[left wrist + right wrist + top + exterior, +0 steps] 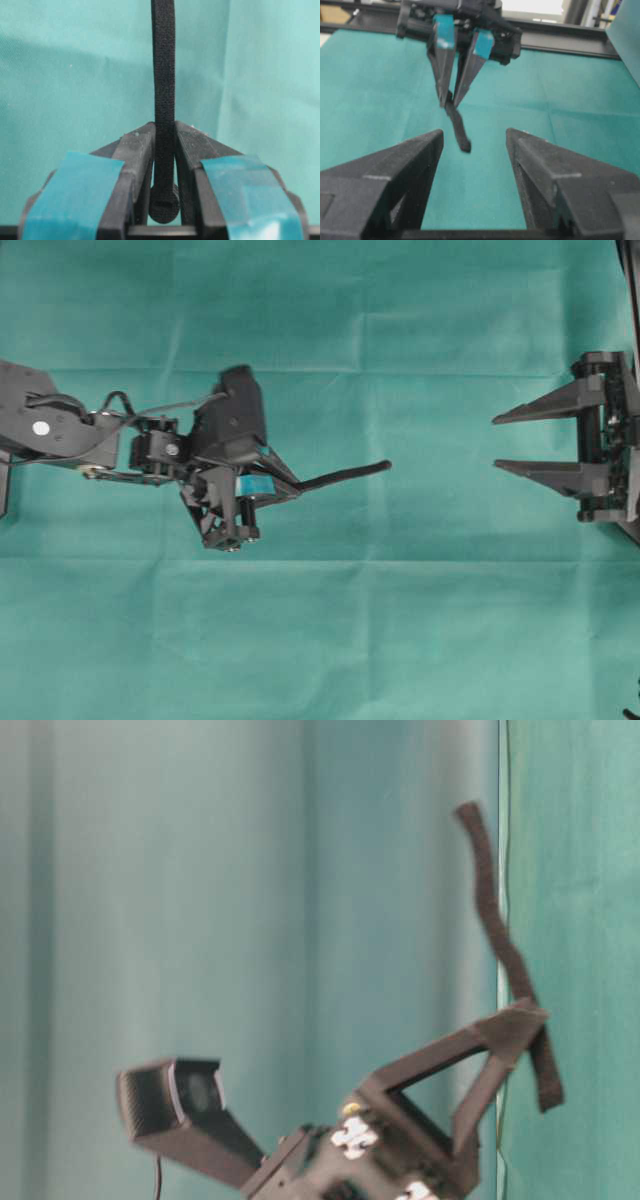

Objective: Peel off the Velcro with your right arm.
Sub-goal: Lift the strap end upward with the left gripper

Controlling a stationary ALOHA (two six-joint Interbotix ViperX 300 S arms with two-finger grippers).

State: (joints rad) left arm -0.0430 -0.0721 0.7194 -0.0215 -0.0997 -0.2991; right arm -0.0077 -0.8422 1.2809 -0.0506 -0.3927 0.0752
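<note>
The Velcro is a thin black strap that sticks out to the right from my left gripper. The teal-taped left gripper is shut on the Velcro, whose rounded knob end sits behind the fingers. From table level the Velcro rises past the left gripper and curves. My right gripper, plain black with pointed fingers, stands open at the right, facing the strap's free tip with a gap between them. In the right wrist view the Velcro hangs ahead of the open right gripper, below the left gripper.
A teal cloth covers the table, and a teal backdrop hangs behind. A black rail runs along the far edge. The left arm's body reaches in from the left edge.
</note>
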